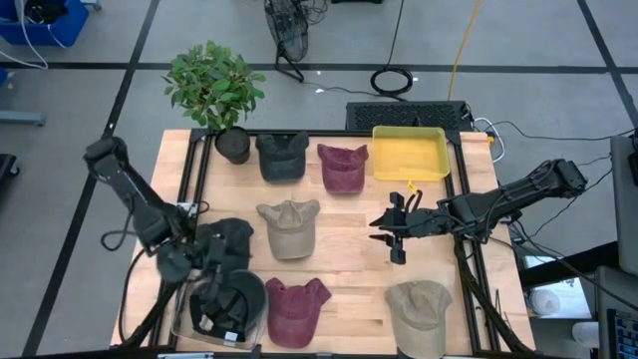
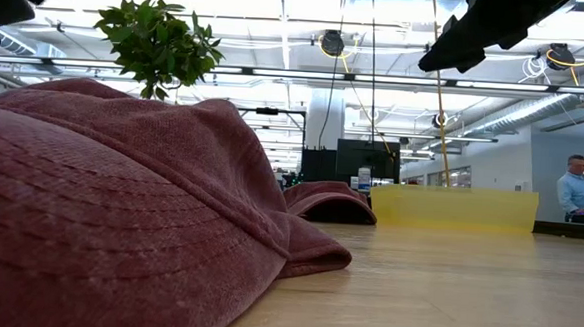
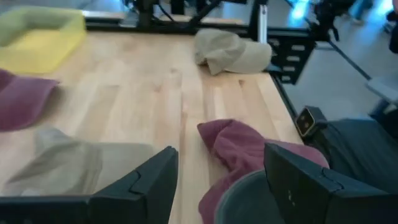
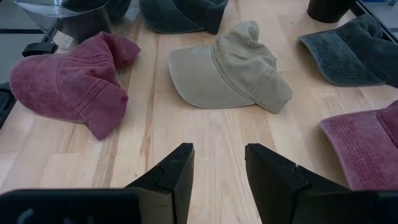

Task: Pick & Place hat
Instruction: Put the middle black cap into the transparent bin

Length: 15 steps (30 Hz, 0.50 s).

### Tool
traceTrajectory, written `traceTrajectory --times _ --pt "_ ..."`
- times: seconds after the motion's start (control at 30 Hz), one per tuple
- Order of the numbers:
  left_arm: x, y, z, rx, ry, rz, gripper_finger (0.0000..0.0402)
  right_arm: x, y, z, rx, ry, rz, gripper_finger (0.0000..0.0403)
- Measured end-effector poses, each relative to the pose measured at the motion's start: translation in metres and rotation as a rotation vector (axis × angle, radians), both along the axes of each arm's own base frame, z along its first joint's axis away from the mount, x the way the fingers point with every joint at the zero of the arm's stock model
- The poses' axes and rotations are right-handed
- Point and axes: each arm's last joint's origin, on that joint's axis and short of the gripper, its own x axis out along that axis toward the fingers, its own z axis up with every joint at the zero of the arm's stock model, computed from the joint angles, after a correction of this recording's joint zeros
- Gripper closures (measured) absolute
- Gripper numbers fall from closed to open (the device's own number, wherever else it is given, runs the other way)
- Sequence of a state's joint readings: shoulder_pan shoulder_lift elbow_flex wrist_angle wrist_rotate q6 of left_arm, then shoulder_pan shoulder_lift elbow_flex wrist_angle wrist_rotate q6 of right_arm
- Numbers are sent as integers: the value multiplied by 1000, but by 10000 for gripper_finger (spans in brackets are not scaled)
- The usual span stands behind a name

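Observation:
Several caps lie on the wooden table. My left gripper [image 1: 214, 267] [image 3: 221, 180] is open above the near left part of the table, between a dark cap [image 1: 227, 239] and a clear bin [image 1: 189, 324] with a black cap [image 1: 227, 304] inside. A maroon cap [image 3: 239, 143] [image 1: 296, 309] lies just beyond its fingers. My right gripper [image 1: 387, 237] [image 4: 219, 174] is open above bare wood at mid table and points left at a tan cap [image 1: 289, 227] [image 4: 230, 68]. It touches nothing.
Far side of the table: a potted plant [image 1: 214, 90], a dark grey cap [image 1: 282, 155], a maroon cap [image 1: 342, 165] and a yellow tray [image 1: 409, 152]. Another tan cap [image 1: 419, 314] lies near the front right. A person stands in the room behind [image 2: 574, 188].

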<state>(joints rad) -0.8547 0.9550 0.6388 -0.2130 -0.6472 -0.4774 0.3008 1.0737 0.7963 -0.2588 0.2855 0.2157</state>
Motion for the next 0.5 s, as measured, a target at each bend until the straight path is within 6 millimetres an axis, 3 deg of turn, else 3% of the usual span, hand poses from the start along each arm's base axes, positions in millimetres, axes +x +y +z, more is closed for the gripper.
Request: traceTrajectory --times 0.27,0.5 --pt "21 28 -10 -107 212 -80 164 0 0 0 -8 1 6 273" --pt "25 39 -15 -203 332 -132 164 0 0 0 -16 1 10 273"
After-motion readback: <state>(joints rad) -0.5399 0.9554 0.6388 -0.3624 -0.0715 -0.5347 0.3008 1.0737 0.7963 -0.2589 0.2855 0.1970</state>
